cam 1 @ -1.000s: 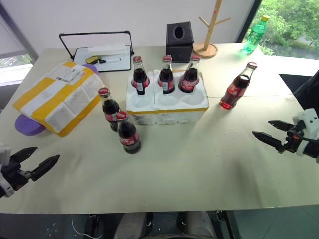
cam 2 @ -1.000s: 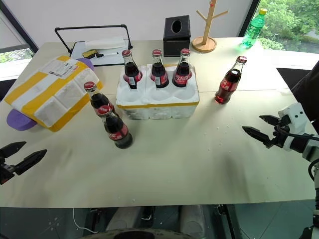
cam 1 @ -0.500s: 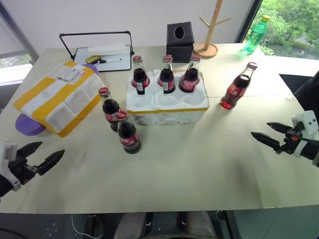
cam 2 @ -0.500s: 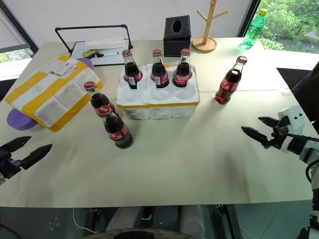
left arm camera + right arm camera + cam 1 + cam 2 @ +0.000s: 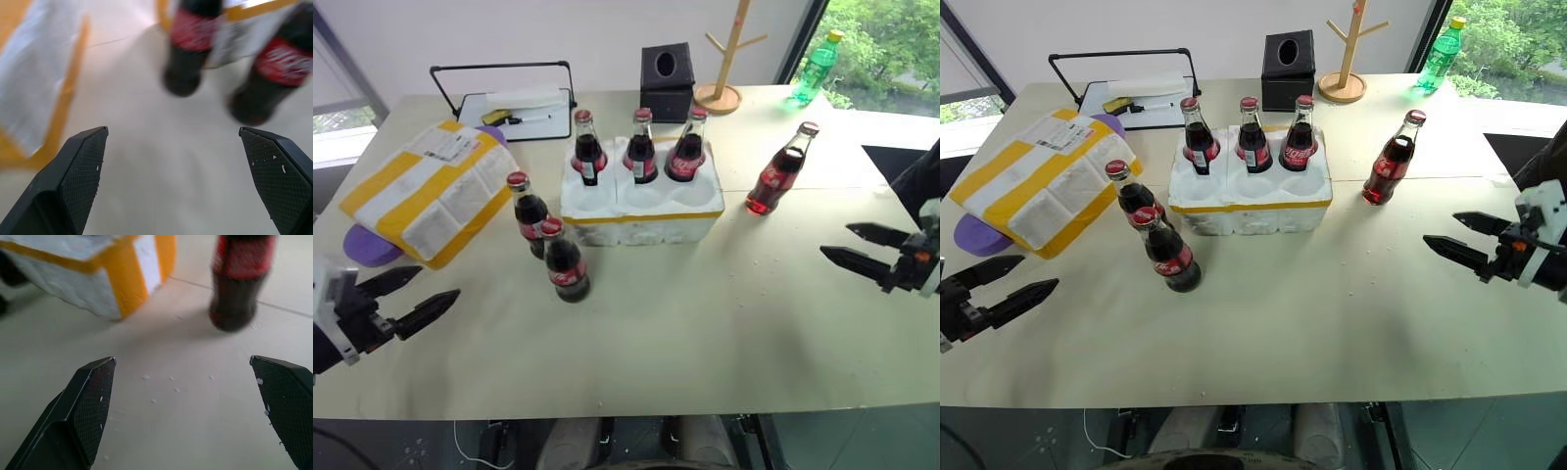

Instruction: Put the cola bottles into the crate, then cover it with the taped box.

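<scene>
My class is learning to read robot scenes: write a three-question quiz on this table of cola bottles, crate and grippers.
1. How many cola bottles stand in the crate?
2. True or false: the taped box covers the crate.
3. The lone bottle to the right of the crate is nearest which gripper? A) left gripper B) right gripper

Key:
1. Three, all in the back row.
2. False; it lies beside the crate, on the table.
3. B. Both grippers are open and empty.
</scene>
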You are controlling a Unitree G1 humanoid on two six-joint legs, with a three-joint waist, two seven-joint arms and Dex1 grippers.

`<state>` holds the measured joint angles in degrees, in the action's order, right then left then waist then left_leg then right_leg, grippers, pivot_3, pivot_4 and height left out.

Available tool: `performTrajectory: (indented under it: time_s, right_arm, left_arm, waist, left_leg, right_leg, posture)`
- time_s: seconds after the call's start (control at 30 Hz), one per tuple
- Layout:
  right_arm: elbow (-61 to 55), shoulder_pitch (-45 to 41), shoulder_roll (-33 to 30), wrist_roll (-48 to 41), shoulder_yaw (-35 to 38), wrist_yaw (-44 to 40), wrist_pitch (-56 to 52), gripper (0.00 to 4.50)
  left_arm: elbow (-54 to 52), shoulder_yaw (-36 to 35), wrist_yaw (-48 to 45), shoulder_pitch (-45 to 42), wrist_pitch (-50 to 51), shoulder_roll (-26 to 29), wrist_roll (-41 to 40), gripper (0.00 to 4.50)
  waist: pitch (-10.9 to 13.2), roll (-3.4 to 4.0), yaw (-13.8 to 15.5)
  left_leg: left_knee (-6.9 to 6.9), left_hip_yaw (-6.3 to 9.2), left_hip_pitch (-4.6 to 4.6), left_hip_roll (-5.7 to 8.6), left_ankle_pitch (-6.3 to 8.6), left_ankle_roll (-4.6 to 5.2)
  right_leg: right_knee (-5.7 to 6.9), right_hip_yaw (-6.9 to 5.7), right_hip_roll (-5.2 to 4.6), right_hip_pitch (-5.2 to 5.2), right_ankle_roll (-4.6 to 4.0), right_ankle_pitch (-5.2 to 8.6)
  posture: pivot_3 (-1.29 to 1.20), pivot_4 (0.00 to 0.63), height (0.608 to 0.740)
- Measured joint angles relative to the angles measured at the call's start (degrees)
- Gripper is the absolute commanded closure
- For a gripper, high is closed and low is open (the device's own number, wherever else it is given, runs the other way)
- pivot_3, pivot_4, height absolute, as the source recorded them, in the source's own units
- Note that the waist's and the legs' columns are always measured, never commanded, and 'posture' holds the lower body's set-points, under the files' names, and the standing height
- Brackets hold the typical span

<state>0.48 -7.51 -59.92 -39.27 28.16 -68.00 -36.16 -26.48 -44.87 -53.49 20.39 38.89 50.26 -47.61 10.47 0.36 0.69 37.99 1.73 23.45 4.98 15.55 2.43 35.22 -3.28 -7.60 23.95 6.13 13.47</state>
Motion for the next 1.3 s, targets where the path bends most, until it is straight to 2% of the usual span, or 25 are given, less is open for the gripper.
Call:
performTrajectory:
  time_s: [0.1,0.2,0.3,0.4,0.53,0.9,1.0,1.13,1.3]
  right_arm:
    - [-8.99,-3.0,-0.39,-6.88,-1.7,-1.31,-6.69,0.0]
    - [-15.81,-8.77,1.15,-10.94,-6.67,1.22,-10.78,0.0]
    - [-19.96,-12.74,5.44,-11.37,-13.54,5.42,-12.52,0.0]
    - [-20.69,-17.79,13.9,-9.2,-22.87,11.47,-13.77,0.0]
    - [-20.52,-18.44,17.72,-6.69,-29.09,14.27,-14.37,0.0]
    - [-16.53,-23.86,24.03,-1.26,-37.92,11.38,-11.0,0.0]
    - [-13.08,-24.8,27.82,2.61,-41.74,11.24,-8.16,0.0]
    - [-5.78,-28.01,36.54,9.91,-46.3,13.5,-1.3,0.0]
    - [-1.2,-29.7,41.06,14.7,-48.93,13.4,3.6,0.0]
  left_arm:
    - [-2.09,-0.95,-3.59,-0.34,1.37,3.69,-2.14,0.02]
    - [-3.4,-1.29,-5.72,-1.48,2.49,6.17,-4.08,0.02]
    - [-3.54,-1.03,-6.18,-3.31,3.02,7.17,-4.3,0.02]
    - [-2.23,1.41,-6.02,-5.88,2.61,7.25,-2.89,0.02]
    - [-0.78,1.88,-6.19,-6.15,2.13,7.11,-1.4,0.02]
    - [0.72,3.69,-6.27,-6.84,-0.59,5.21,1.5,0.02]
    - [1.17,4.07,-6.48,-7.27,-1.06,5.17,2.01,0.02]
    - [1.93,5.19,-7.8,-7.32,-2.12,5.17,2.93,0.02]
    - [1.98,5.25,-8.24,-6.65,-2.22,4.84,3.32,0.02]
  waist:
    - [0.01,0.02,-0.23]
    - [0.01,0.01,-0.06]
    - [0.01,-0.03,0.11]
    - [0.01,-0.05,0.05]
    - [0.01,-0.05,0.31]
    - [0.0,-0.08,-0.07]
    - [-0.01,-0.09,-0.04]
    - [-0.01,-0.09,-0.45]
    - [-0.01,-0.09,-0.48]
  left_leg:
    - [0.0,0.0,0.0,-0.01,0.0,0.0]
    - [0.0,0.0,0.0,-0.01,0.05,-0.09]
    - [0.0,0.0,0.05,0.02,0.05,-0.09]
    - [0.0,-0.01,0.08,0.05,0.03,-0.08]
    - [-0.01,0.0,0.14,0.13,0.0,-0.02]
    - [-0.01,0.0,0.05,0.07,-0.03,-0.12]
    - [0.0,0.0,0.03,0.08,-0.04,-0.17]
    - [0.0,0.0,0.02,0.08,-0.1,-0.2]
    - [-0.01,0.03,0.02,0.09,-0.27,-0.47]
  right_leg:
    - [0.01,0.01,0.01,0.03,0.0,0.0]
    - [0.0,0.01,0.0,0.23,0.0,0.0]
    - [-0.01,0.01,-0.01,0.28,0.0,0.0]
    - [-0.01,0.01,-0.02,0.32,0.0,-0.01]
    - [0.01,0.02,-0.04,0.39,0.18,-0.12]
    - [0.19,0.02,0.04,0.41,0.15,-0.16]
    - [0.22,0.03,0.04,0.41,0.13,-0.18]
    - [0.34,0.04,0.13,0.49,0.13,-0.2]
    - [0.47,0.06,0.25,0.52,0.14,-0.21]
  posture:
    - [0.0,0.15,0.736]
    - [0.0,0.15,0.736]
    - [0.0,0.15,0.736]
    - [0.0,0.15,0.736]
    - [0.0,0.15,0.736]
    - [0.0,0.15,0.736]
    - [0.0,0.15,0.736]
    - [0.0,0.15,0.736]
    - [0.0,0.15,0.736]
